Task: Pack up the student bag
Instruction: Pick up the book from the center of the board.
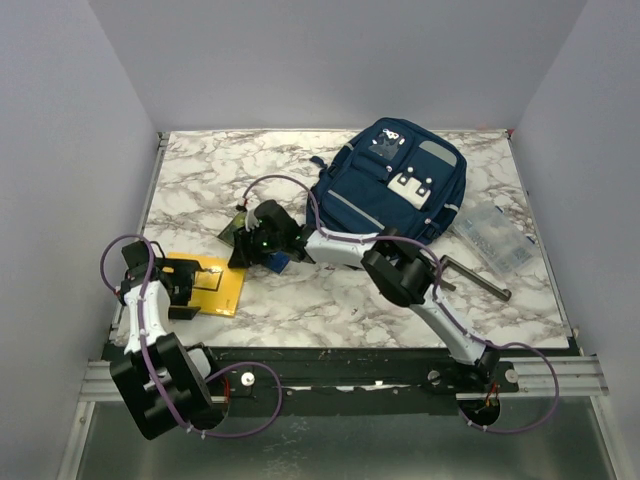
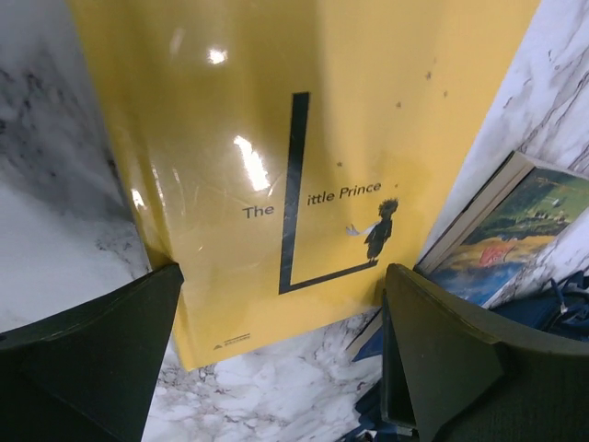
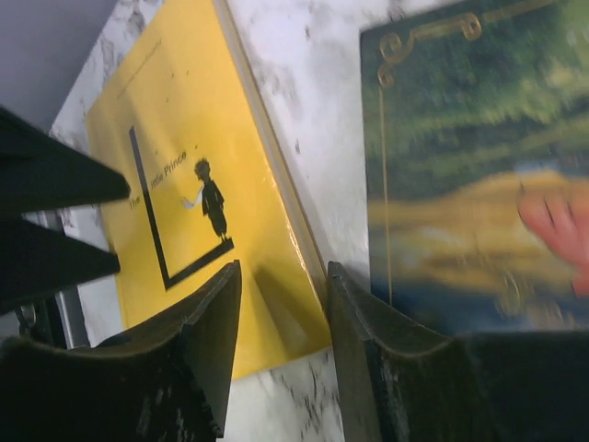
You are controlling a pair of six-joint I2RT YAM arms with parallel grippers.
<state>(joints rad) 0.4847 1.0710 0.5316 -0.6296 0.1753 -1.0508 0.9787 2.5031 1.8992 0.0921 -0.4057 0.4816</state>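
Note:
The student bag (image 1: 395, 185), navy with white clips, lies at the back right of the table. A yellow book, "The Little Prince" (image 1: 205, 283), lies flat at the front left. My left gripper (image 1: 180, 290) is open and empty over its near edge (image 2: 276, 157), with the fingers (image 2: 83, 359) wide apart. My right gripper (image 1: 243, 252) reaches left across the table. Its jaws are partly open and straddle the yellow book's corner (image 3: 276, 304) without closing on it. A second book with a green and blue picture cover (image 3: 479, 175) lies beside it and also shows in the left wrist view (image 2: 515, 230).
A clear plastic case (image 1: 492, 235) lies right of the bag. A dark rod-like item (image 1: 478, 282) lies at the front right. The right forearm (image 1: 335, 247) crosses in front of the bag. The table's front edge is just in front of the yellow book.

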